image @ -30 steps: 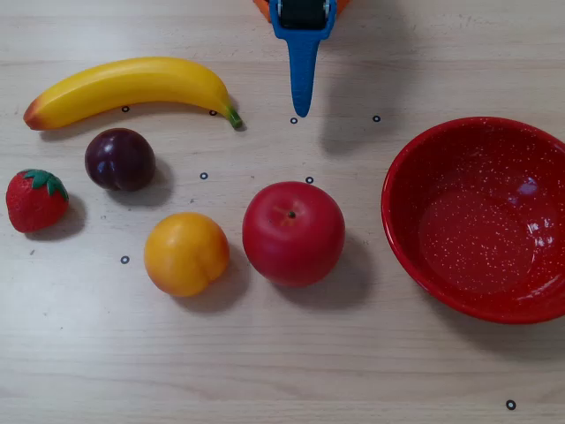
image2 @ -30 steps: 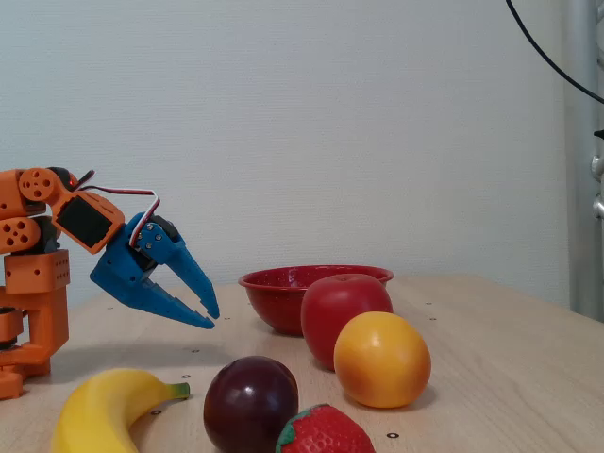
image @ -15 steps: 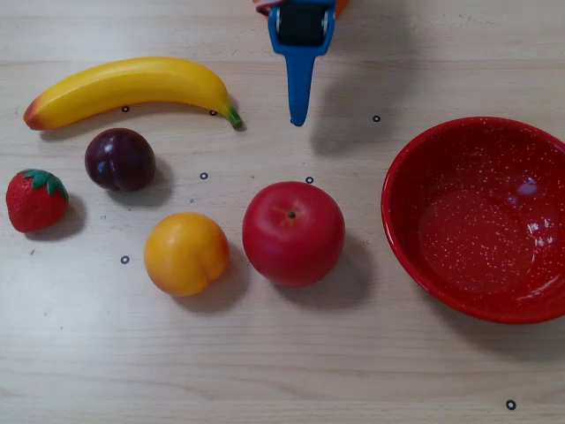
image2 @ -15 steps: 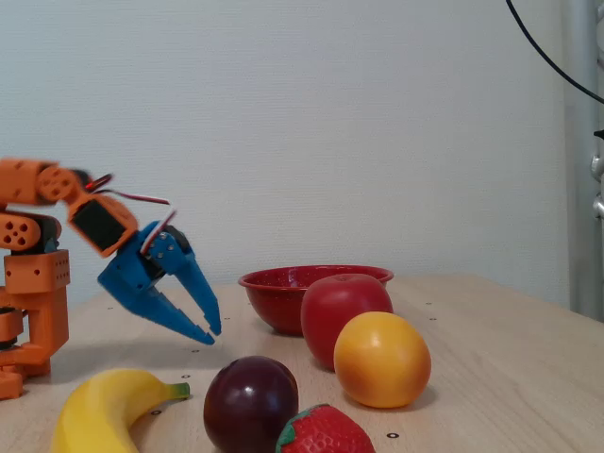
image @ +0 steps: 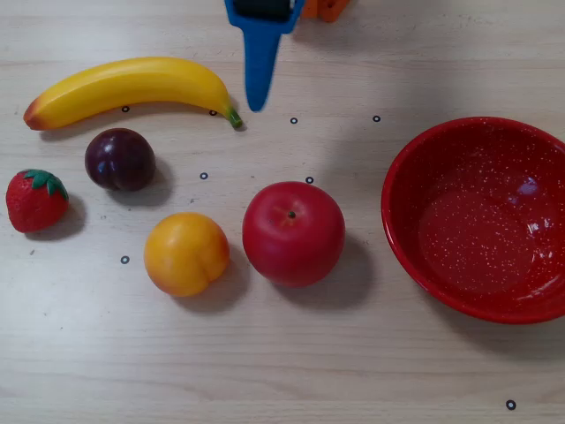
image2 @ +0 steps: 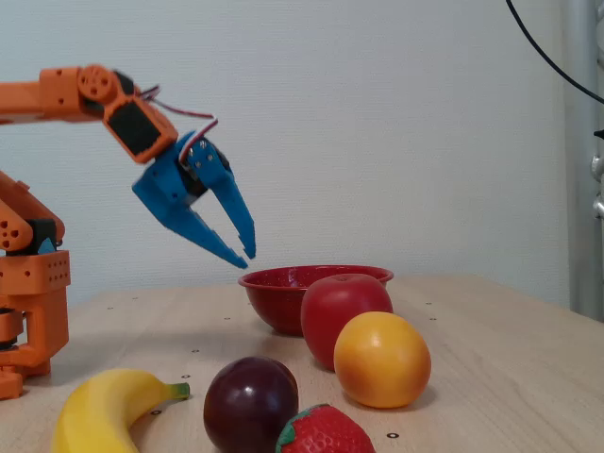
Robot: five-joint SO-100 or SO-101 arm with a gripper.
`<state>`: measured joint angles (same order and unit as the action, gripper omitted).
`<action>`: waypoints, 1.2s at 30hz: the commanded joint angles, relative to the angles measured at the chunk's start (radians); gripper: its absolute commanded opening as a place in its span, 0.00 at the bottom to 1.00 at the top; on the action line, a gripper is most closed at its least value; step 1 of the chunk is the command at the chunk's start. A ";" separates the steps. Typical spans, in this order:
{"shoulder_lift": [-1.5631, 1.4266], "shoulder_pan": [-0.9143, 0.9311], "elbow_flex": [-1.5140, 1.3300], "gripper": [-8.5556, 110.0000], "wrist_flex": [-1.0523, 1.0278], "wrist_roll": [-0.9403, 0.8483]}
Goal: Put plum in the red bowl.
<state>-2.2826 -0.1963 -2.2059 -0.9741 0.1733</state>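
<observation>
The plum [image: 120, 159] is a small, glossy, dark purple fruit lying on the wooden table, left of centre in the overhead view and below the banana. In the fixed view the plum [image2: 250, 403] sits at the front. The red bowl [image: 408, 240] with white speckles stands at the right edge of the overhead view, with nothing in it. In the fixed view the red bowl [image2: 272, 304] is behind the apple. My blue gripper [image: 256, 104] hangs high over the table near the banana's stem end, up and to the right of the plum. The gripper [image2: 245, 260] is open and holds nothing.
A banana [image: 132, 86] lies at the top left, a strawberry [image: 35, 199] at the far left, an orange [image: 186, 253] and a large red apple [image: 293, 232] in the middle. The orange arm base [image2: 33, 311] stands at the left in the fixed view.
The gripper has lifted well above the table and swung left in the overhead view, toward the banana's stem end. The fruits and the bowl have not moved.
</observation>
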 commanded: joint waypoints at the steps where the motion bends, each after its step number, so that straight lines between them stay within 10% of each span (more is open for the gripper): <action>1: 0.028 -0.051 0.160 0.07 -0.055 0.072; 17: 0.535 -0.314 0.784 0.08 -0.578 0.339; 36: 1.049 -0.555 1.227 0.55 -0.804 0.588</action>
<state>-1.1950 -0.7271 -1.0738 -1.7595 0.7148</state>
